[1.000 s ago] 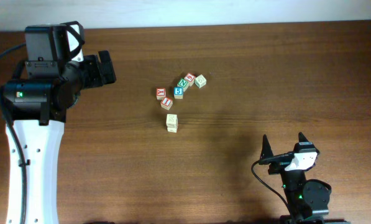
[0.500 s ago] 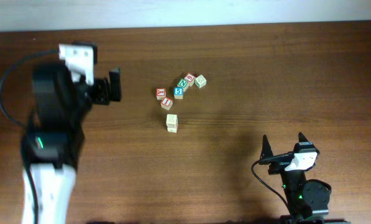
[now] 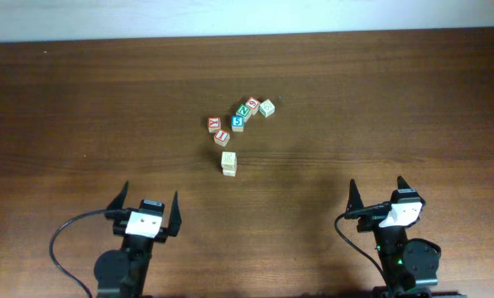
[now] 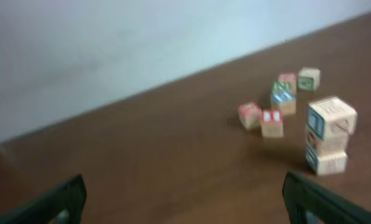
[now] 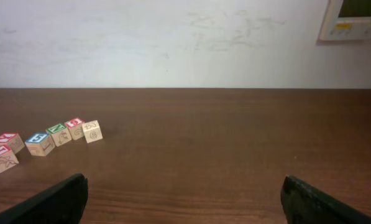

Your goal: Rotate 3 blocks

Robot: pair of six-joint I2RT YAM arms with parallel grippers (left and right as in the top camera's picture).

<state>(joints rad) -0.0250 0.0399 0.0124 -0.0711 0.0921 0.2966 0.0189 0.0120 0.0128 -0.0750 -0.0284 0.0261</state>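
The blocks stand as one small stack near the table's middle. In the left wrist view the stack shows three pale cubes: blue print on the top and bottom ones, a brownish face between. My left gripper sits low at the front left, well short of the stack, open with only bare table between its fingers. At the front right, my right gripper is also open and empty. The right wrist view does not take in the stack.
Behind the stack lies a loose arc of other cubes: two red-lettered ones, a blue "5" cube, a green-lettered cube, another red one and a pale one. A white wall backs the table.
My left arm has swung from high at the back left down to the front left edge. The cubes and the right arm have not moved.
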